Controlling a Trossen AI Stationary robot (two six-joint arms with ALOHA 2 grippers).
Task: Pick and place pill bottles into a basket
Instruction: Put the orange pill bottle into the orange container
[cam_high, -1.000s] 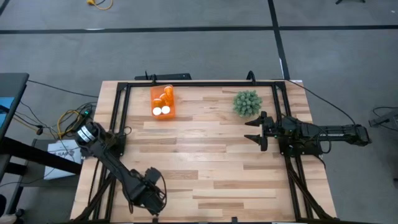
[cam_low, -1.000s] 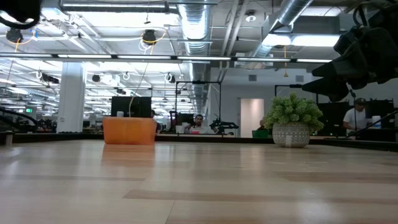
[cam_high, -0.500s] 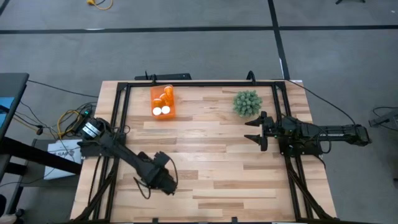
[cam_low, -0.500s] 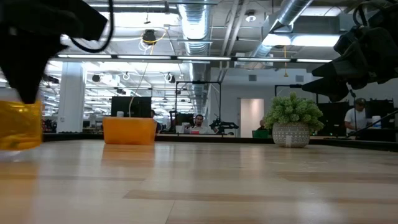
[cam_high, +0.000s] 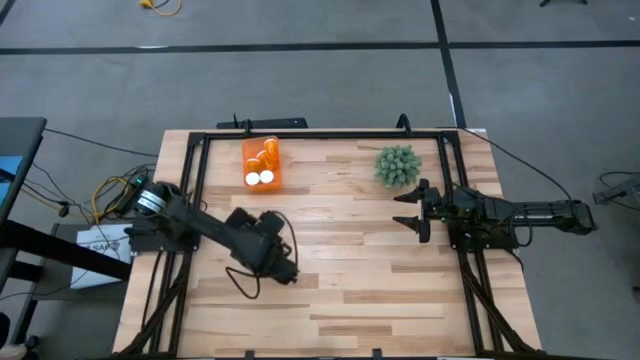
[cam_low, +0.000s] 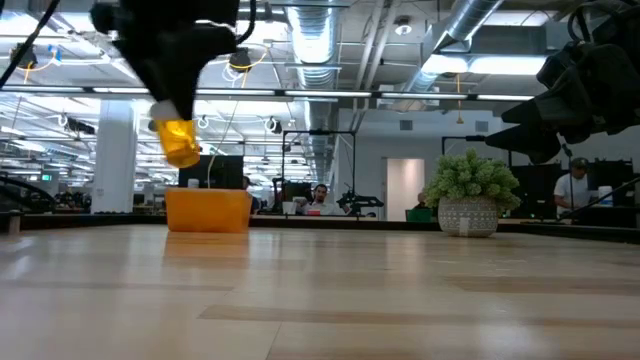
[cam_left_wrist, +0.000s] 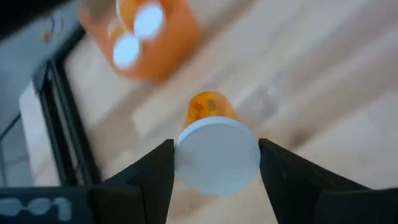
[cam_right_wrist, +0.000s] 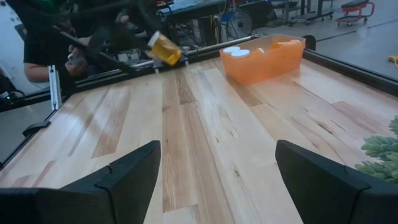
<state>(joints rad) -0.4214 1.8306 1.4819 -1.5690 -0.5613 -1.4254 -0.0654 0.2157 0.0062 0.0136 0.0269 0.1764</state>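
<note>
A pill bottle (cam_low: 180, 141), orange with a white cap, hangs in the air under my left gripper (cam_left_wrist: 214, 149), which is shut on it over the table's left-middle (cam_high: 282, 268). The bottle also shows in the right wrist view (cam_right_wrist: 165, 48). The orange basket (cam_high: 262, 163) stands at the far left of the table and holds several more pill bottles (cam_high: 258, 178). It is beyond the held bottle in the left wrist view (cam_left_wrist: 146, 34). My right gripper (cam_high: 412, 211) waits open at the table's right side, touching nothing. My left gripper pinches the bottle's white cap (cam_left_wrist: 217, 157) between its two fingers, one on each side of the cap's rim. The fingers slant down from above. The orange body (cam_left_wrist: 210, 107) sticks out past the fingertips. The bottle is tilted and lifted clear of the table.
A green spiky plant in a pot (cam_high: 397, 166) stands at the far right, close to my right gripper. A black frame (cam_high: 300, 134) runs around the wooden table top. Bare boards lie between the held bottle and the basket.
My left gripper has swung from the table's near left corner toward the middle and the far edge, rising and turning as it went. It has carried the pill bottle with it. The bottle now hangs higher above the boards, nearer the basket.
</note>
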